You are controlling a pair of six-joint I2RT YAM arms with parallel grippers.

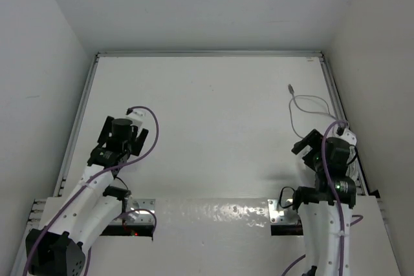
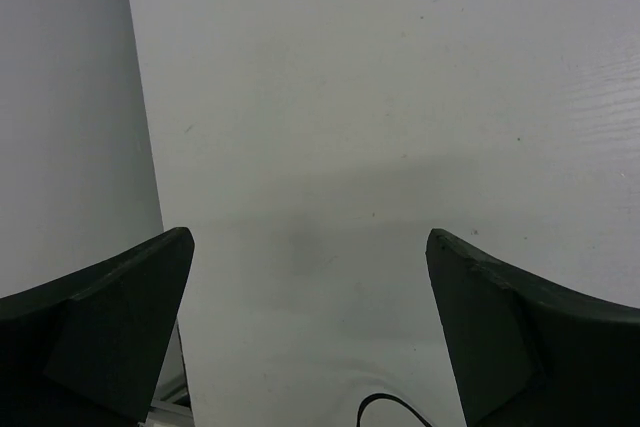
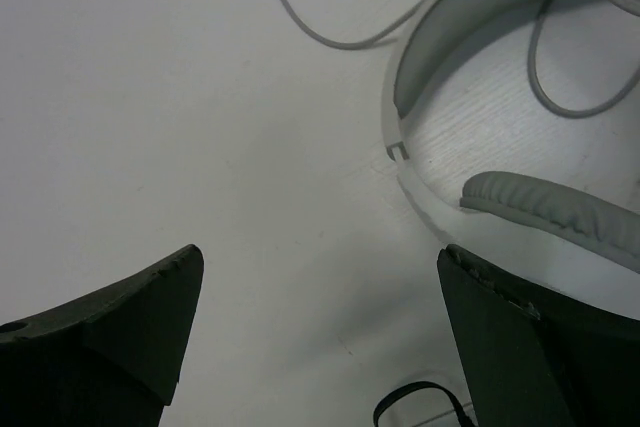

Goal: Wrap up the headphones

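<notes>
The white over-ear headphones with grey padded cups [image 3: 420,192] lie flat on the white desk [image 1: 213,127] at its right edge, at the middle right of the top view. There the right arm covers most of them. In the right wrist view the curved white headband [image 3: 398,87] sweeps from the upper right of the frame down to the centre right, its arc opening toward the right. One grey oval ear pad [image 3: 560,209] lies at the lower right.

The thin pale cable [image 1: 305,100] leads from the headphones toward the upper part of the top view. It lies in loose loops and ends in a small plug [image 1: 291,86] that points to the far side of the desk.

The right gripper [image 3: 320,252] hangs just left of the headband with its jaws spread wide and only bare desk between them. The left gripper [image 2: 308,237] is well apart from the headphones at the left of the top view. Its jaws are likewise spread over bare desk, beside the pale side wall [image 2: 70,97].
</notes>
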